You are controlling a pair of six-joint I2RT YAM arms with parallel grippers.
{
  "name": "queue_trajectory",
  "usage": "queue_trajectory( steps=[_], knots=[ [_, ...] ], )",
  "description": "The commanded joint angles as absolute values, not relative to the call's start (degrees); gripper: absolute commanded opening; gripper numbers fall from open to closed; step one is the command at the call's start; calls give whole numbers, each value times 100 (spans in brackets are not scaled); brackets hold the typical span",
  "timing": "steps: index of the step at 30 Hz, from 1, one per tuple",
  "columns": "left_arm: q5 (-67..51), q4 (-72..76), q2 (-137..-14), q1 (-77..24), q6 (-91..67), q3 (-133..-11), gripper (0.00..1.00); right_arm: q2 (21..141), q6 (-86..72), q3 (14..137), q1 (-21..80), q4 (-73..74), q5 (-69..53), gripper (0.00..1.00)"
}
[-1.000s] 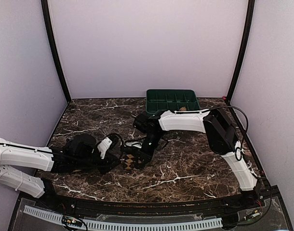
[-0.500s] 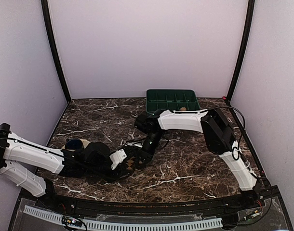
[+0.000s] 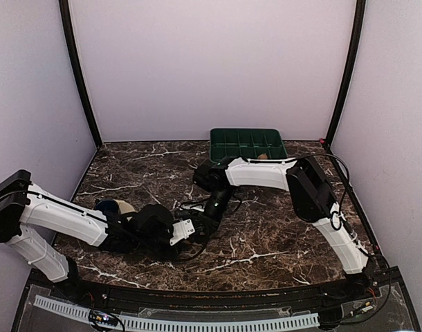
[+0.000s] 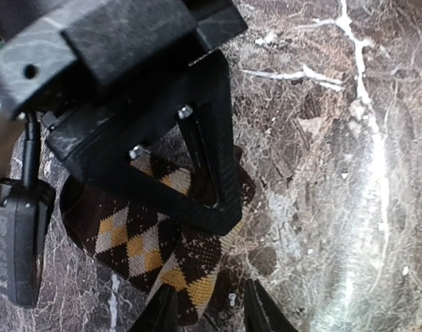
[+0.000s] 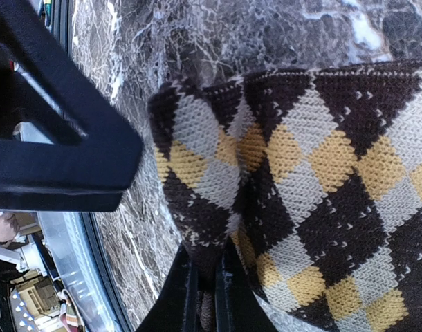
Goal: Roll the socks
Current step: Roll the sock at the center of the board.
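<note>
Green compartment tray (image 3: 247, 131) held one tan item (image 3: 264, 156), near row. Right claw (image 5: 207, 290) pinched diamond-check sock (image 5: 322, 173) edge; left claw (image 4: 207, 312) part-open astride its end.

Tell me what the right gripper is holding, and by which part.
The right gripper is shut on the sock, pinching a fold of fabric at its edge, where the diamond pattern ends.

sock (image 5: 322, 173): knitted cloth, matt, stitches visible. table (image 4: 349, 138) under the sock: marble-look slab, polished, glossy with glare. tray (image 3: 247, 143) behind the sock: green plastic.
</note>
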State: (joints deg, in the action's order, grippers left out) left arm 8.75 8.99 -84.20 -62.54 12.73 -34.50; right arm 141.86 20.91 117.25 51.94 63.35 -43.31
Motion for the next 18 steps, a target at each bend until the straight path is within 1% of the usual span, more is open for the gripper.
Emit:
queue_trajectory(
  steps=[1,12,18],
  knots=[
    [1134,607,-8629,-6293,1625,-3721,36,14382,2194,11786,5152,6535,-4295,0],
    [1316,329,-9202,-6293,1975,-4123,36,14385,2243,11792,5133,6576,-4343,0],
    [1449,167,-9360,-6293,1965,-4214,33,14376,2266,11790,5124,6593,-4401,0]
  ],
)
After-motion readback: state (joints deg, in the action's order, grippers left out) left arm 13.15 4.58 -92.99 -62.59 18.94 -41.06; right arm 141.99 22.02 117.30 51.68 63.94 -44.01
